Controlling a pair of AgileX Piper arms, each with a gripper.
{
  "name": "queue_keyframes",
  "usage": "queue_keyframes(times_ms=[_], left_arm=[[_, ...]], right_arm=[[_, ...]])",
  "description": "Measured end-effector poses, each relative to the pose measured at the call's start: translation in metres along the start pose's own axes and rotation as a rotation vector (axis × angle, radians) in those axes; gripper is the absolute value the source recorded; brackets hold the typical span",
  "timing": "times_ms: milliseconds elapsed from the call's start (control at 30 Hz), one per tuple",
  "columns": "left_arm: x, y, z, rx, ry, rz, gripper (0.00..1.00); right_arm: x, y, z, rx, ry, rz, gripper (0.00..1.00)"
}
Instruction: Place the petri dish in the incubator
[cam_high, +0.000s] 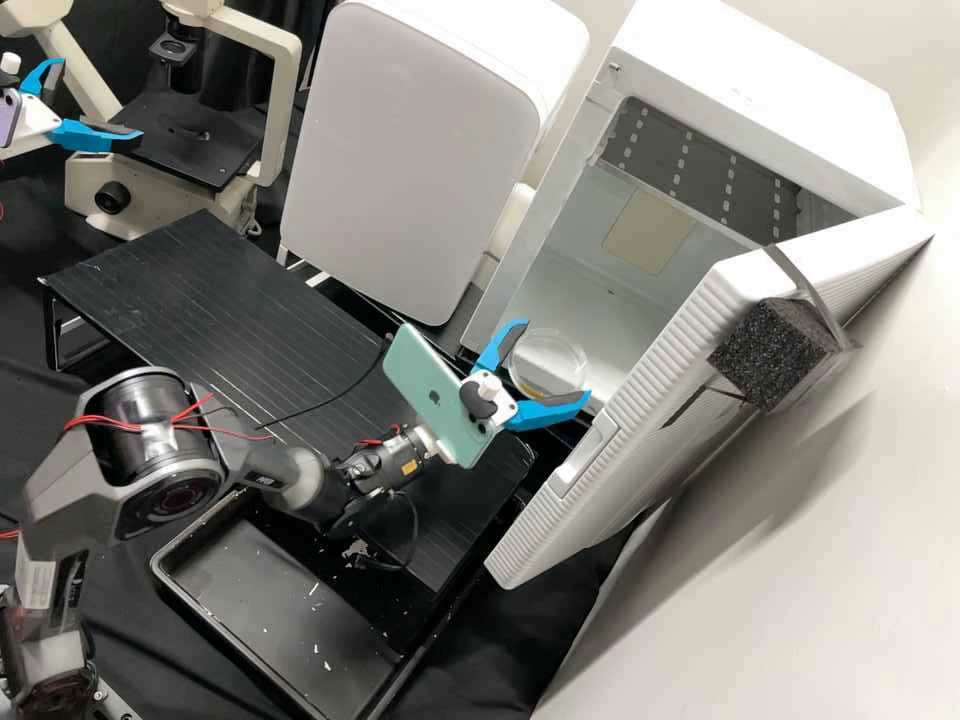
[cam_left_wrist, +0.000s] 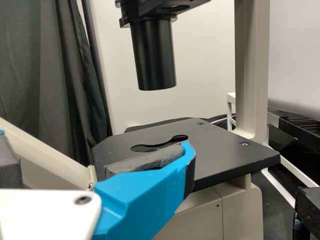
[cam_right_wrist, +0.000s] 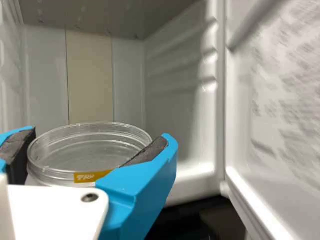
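The petri dish (cam_high: 547, 365) sits gripped in the right gripper (cam_right_wrist: 103, 133), pads against opposite sides, at the incubator's (cam_high: 760, 90) open front, near its lower front edge. The left gripper (cam_high: 100, 98) stands open by the microscope stage (cam_left_wrist: 225, 155). The dish should be light, stiff and slippery, brittle if squeezed (a loose lid could slide too); the side wall, held gently across its width, is the sensible hold. The blue finger (cam_right_wrist: 145, 182) hides part of the near wall, and the contents are hard to make out.
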Motion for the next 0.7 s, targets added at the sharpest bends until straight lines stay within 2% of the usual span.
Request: queue_keyframes(times_ms=[67, 433, 700], left_arm=[[0.0, 0.0, 0.0, 0.0, 0.0, 0.0, 1.0], [0.0, 0.0, 0.0, 0.0, 0.0, 0.0, 1.0], [0.0, 0.0, 0.0, 0.0, 0.0, 0.0, 1.0]], right_arm=[[0.014, -0.003, -0.001, -0.009, -0.003, -0.011, 0.0], [0.07, -0.012, 0.014, -0.012, -0.062, -0.045, 0.0], [0.094, -0.018, 0.023, 0.006, -0.07, -0.053, 0.0]])
